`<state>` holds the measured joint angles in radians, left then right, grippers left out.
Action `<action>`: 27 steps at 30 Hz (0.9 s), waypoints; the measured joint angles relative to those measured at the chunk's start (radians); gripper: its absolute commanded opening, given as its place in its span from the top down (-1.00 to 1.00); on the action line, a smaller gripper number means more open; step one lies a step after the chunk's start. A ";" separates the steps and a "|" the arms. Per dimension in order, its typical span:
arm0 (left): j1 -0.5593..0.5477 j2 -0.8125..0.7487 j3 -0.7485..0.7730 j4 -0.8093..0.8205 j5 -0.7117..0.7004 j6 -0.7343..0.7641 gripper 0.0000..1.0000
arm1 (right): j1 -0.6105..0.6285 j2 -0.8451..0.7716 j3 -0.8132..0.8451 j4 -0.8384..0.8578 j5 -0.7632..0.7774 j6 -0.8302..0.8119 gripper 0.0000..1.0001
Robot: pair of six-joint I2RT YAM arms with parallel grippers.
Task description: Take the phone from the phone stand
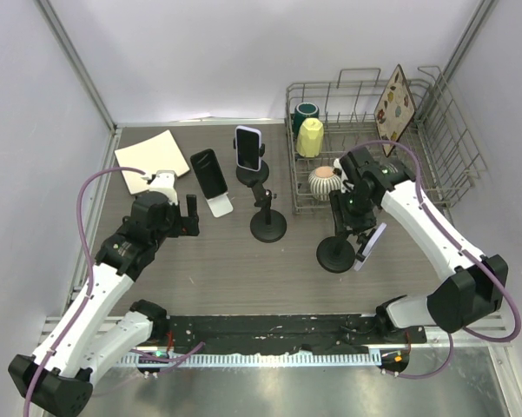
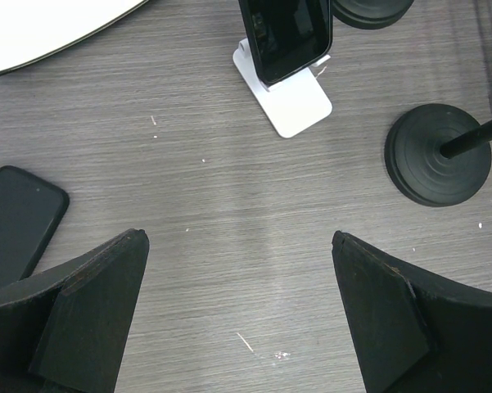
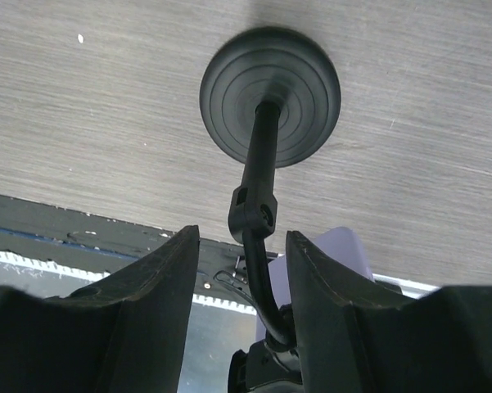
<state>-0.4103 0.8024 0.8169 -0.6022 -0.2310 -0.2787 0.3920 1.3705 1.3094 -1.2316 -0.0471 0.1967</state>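
Observation:
A black stand with a round base (image 1: 336,255) holds a lavender phone (image 1: 371,246) at its front right. My right gripper (image 1: 352,228) is open and straddles the stand's neck. In the right wrist view the neck (image 3: 262,192) runs between the fingers (image 3: 155,295) without touching them, the base (image 3: 270,94) lies beyond, and the lavender phone (image 3: 344,258) shows behind the right finger. My left gripper (image 1: 191,217) is open and empty, well above the table (image 2: 237,237).
A black phone on a white stand (image 1: 211,178) (image 2: 286,37) and a phone on a second black stand (image 1: 248,148), base (image 1: 267,228) (image 2: 438,155), stand mid-table. Another black phone (image 2: 16,221) lies flat. A beige pad (image 1: 152,156) lies back left. A wire rack (image 1: 373,139) holds cups.

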 measured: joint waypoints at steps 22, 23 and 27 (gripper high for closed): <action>-0.001 -0.032 0.000 0.000 0.006 0.002 -1.00 | 0.398 0.151 0.114 0.000 0.039 0.130 0.98; -0.001 -0.035 0.000 0.000 0.005 0.002 -1.00 | 0.426 0.174 0.136 0.006 0.039 0.137 0.99; -0.001 -0.051 0.000 -0.001 -0.021 0.002 -1.00 | 0.512 0.281 0.245 0.019 0.037 0.147 0.99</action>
<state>-0.4114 0.7517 0.8169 -0.6033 -0.2516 -0.2771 0.9035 1.6512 1.5547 -1.2125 -0.0101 0.3439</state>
